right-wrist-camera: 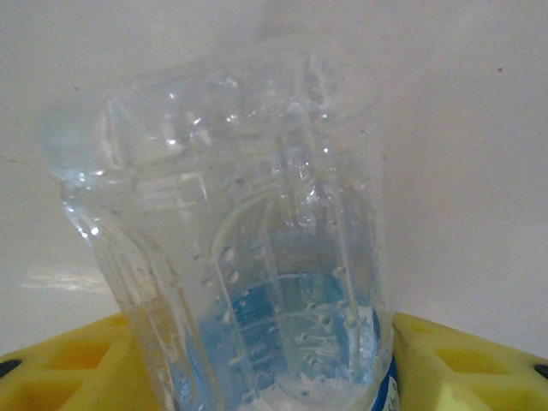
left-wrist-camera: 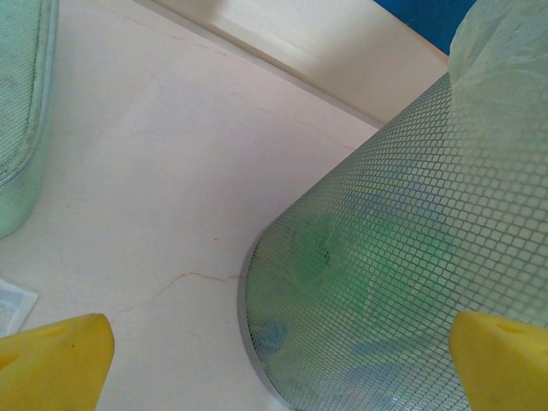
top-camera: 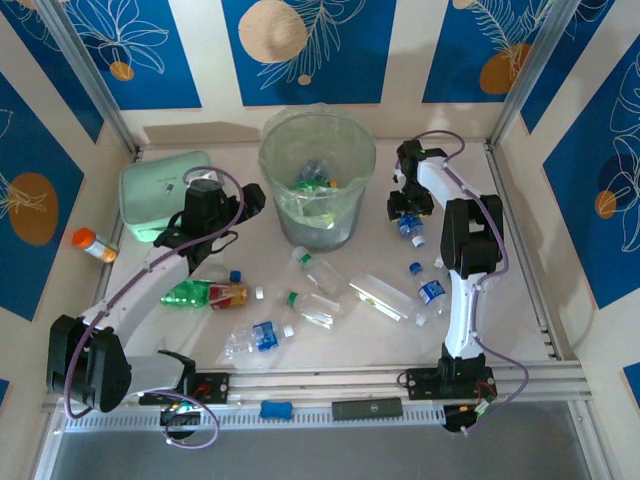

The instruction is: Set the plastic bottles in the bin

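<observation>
My right gripper point(top-camera: 408, 218) point(right-wrist-camera: 274, 377) is shut on a clear plastic bottle point(right-wrist-camera: 248, 240) with a blue label, its yellow fingers point(right-wrist-camera: 77, 360) pressing both sides, just right of the bin point(top-camera: 320, 225). The bin is a tall grey mesh basket with a translucent green liner, and some bottles point(top-camera: 315, 182) lie inside it. My left gripper point(top-camera: 248, 198) point(left-wrist-camera: 282, 368) stands open beside the bin's mesh wall point(left-wrist-camera: 402, 257), nothing between its fingers. On the table lie a green bottle point(top-camera: 187, 293), a red-orange labelled one point(top-camera: 230, 294) and several clear ones point(top-camera: 315, 268) point(top-camera: 432, 291).
A mint green zip case point(top-camera: 160, 195) point(left-wrist-camera: 21, 128) sits at the back left, close behind my left arm. An orange-capped vial point(top-camera: 92, 243) lies by the left wall. The caps point(top-camera: 414, 268) are on the bottles. A metal rail point(top-camera: 400, 378) runs along the near edge.
</observation>
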`<state>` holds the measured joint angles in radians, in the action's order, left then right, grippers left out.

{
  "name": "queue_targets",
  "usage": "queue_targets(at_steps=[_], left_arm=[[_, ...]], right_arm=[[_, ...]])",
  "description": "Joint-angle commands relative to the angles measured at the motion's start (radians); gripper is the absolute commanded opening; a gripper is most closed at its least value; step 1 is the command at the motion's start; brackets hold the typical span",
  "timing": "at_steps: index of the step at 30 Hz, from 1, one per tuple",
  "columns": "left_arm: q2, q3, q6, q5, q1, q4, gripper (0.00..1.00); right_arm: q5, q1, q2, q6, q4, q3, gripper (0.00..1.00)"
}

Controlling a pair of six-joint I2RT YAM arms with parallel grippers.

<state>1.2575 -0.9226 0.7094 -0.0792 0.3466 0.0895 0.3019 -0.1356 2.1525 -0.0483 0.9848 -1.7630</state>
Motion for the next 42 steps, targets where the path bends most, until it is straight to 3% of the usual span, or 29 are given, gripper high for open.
queue_targets(at_steps=[1, 15, 22, 26, 33, 42], left_arm=[[-0.018, -0.012, 0.003, 0.018, -0.016, -0.027, 1.00], [0.018, 0.027, 0.028, 0.098, -0.092, -0.102, 1.00], [0.012, 0.053, 0.011, 0.130, -0.118, -0.116, 1.00], [0.000, 0.062, -0.015, 0.131, -0.126, -0.116, 1.00], [-0.032, 0.074, -0.058, 0.130, -0.137, -0.107, 1.00], [-0.101, 0.101, -0.101, 0.107, -0.147, -0.068, 1.00]], right_arm=[[-0.109, 0.017, -0.086, -0.048, -0.023, 0.026, 0.54], [-0.460, 0.061, -0.455, -0.234, -0.150, 0.061, 0.50], [-0.549, 0.043, -0.571, -0.357, -0.271, 0.034, 0.48], [-0.539, -0.005, -0.607, -0.378, -0.321, -0.024, 0.48], [-0.445, -0.167, -0.538, -0.312, -0.322, -0.248, 0.47], [-0.316, -0.351, -0.210, -0.209, -0.152, -0.664, 0.48]])
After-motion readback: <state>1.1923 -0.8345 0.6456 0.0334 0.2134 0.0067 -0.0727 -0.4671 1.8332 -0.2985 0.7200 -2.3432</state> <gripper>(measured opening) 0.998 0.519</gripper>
